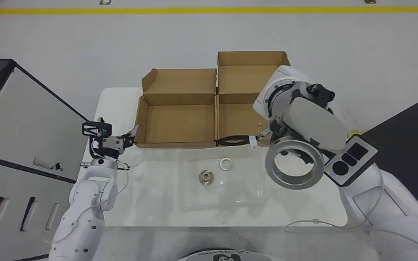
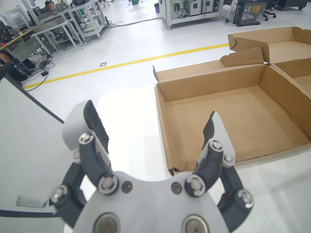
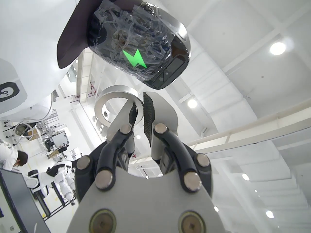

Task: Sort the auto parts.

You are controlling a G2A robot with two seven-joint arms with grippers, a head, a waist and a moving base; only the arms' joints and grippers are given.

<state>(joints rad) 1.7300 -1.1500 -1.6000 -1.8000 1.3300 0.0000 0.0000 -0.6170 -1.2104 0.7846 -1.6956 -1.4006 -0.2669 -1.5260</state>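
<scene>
Top view: white table (image 1: 163, 209) bearing two open cardboard boxes, the left box (image 1: 176, 124) and the right box (image 1: 243, 107), side by side and touching. In front of them lie a small white ring (image 1: 226, 164) and, near it, a metal hub (image 1: 206, 176). Right gripper (image 3: 139, 106) — raised above the table's right side — is clamped on the wall of a large metal ring (image 1: 294, 163), one finger inside, one outside. Left gripper (image 2: 151, 112), fingers spread wide and holding nothing, hovers beside the left box's outer front corner.
</scene>
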